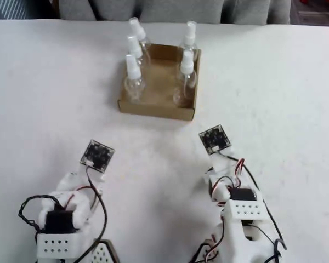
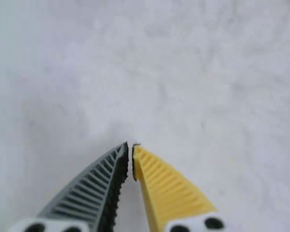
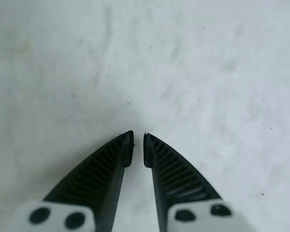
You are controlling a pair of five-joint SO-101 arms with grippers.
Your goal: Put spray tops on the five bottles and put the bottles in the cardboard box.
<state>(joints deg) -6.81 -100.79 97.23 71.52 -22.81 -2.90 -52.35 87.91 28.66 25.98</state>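
The cardboard box holding the bottles stands well ahead of my left gripper and right gripper, both pressed together.

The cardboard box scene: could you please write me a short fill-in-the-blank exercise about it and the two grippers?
1. The cardboard box holds ____ upright bottles.
2. Every bottle wears a white ____ top.
3. The left gripper has one grey finger and one ____ finger.
4. The right gripper is shut and holds ____.

Missing words: five; spray; yellow; nothing.
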